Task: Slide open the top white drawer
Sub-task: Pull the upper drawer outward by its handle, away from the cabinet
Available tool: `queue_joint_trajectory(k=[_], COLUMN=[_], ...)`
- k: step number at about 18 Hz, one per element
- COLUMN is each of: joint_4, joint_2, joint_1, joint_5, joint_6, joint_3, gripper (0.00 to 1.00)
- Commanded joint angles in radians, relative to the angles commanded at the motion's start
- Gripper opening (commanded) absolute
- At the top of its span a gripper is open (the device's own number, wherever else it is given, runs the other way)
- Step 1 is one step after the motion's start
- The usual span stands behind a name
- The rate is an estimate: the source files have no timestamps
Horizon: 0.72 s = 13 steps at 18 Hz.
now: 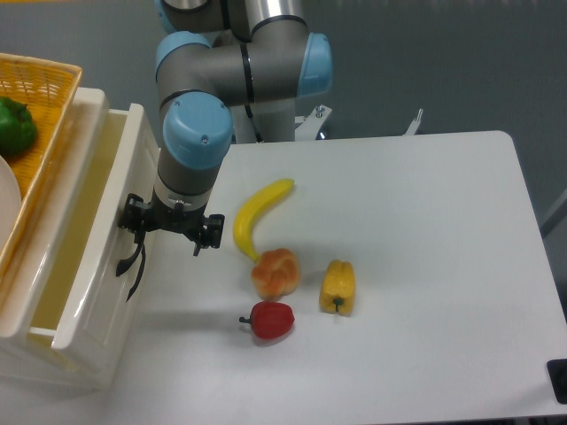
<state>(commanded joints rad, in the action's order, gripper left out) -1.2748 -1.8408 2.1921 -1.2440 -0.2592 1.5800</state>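
Although the top white drawer [84, 266] at the left edge of the table [425, 266] is already pulled out, with its yellowish inside showing, the pull seems to be the step in hand. The gripper [171, 232] hangs just in front of the drawer face, its fingers apart, one of them at the curved black handle [135, 266]; I cannot tell if it touches. Next, I think, is a straight pull away from the cabinet. The banana [257, 212] and the bread roll [275, 272] lie near that path.
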Motion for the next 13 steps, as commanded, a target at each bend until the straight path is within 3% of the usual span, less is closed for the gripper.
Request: queue_joint_trajectory(k=[13], joint_4=[-0.002], joint_2=[0.005], joint_1=[0.008], joint_5=[-0.071], joint_6=[-0.029], joint_3=[-0.015], gripper=[1.00])
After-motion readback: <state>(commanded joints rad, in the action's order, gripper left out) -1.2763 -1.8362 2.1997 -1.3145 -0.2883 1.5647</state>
